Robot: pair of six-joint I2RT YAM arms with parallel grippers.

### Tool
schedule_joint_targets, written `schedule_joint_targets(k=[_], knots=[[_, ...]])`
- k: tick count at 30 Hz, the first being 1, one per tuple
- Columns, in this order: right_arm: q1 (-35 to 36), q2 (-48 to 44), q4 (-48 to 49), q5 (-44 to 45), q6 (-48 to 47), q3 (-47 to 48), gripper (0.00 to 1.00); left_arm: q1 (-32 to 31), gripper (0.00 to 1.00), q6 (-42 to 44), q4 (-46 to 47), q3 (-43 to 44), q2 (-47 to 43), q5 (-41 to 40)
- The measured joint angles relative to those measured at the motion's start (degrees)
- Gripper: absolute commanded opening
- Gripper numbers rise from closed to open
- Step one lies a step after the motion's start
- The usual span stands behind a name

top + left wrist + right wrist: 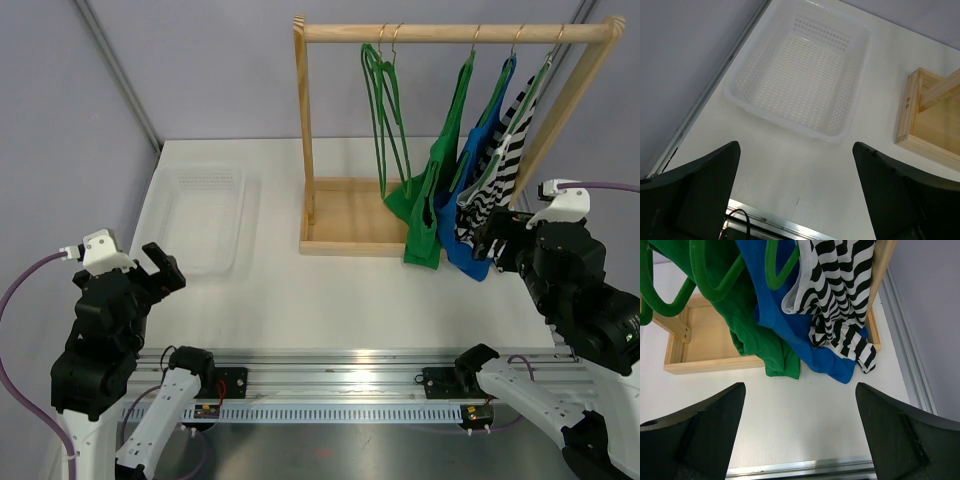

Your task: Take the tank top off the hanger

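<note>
Left pincer jaws apart above the counter, near the white basket. Right pincer jaws apart, empty, facing the clothes. Green tank top, blue tank top and striped tank top all hang on green hangers from the wooden rack, far right.
</note>
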Motion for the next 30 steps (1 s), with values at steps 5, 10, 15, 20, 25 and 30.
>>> schedule_joint_targets(k=[5,10,15,20,25,30], knots=[[0.0,0.0,3.21,-3.61,0.07,-0.13,0.99,0.0,0.99,0.0,0.0,-0.02,-0.11,0.0],[0.0,2.16,6.75,-7.3,0.15,1.86,1.0,0.0,0.99,-0.02,-0.02,-0.02,-0.28,0.55],[0.0,11.82,7.56,-7.67,0.02,12.74,0.9,0.0,0.99,-0.02,0.13,-0.83,-0.31,2.05],[0.0,22.86,8.09,-5.7,-0.94,26.12,0.82,0.0,0.99,-0.04,0.11,-3.41,-0.31,4.07],[0.0,34.73,7.58,-0.94,-2.19,37.94,0.73,0.0,0.99,-0.2,0.33,-5.31,-0.04,6.75],[-0.57,44.04,6.71,3.93,-3.48,43.67,0.69,0.0,0.99,-0.24,0.5,-5.4,0.55,8.55]])
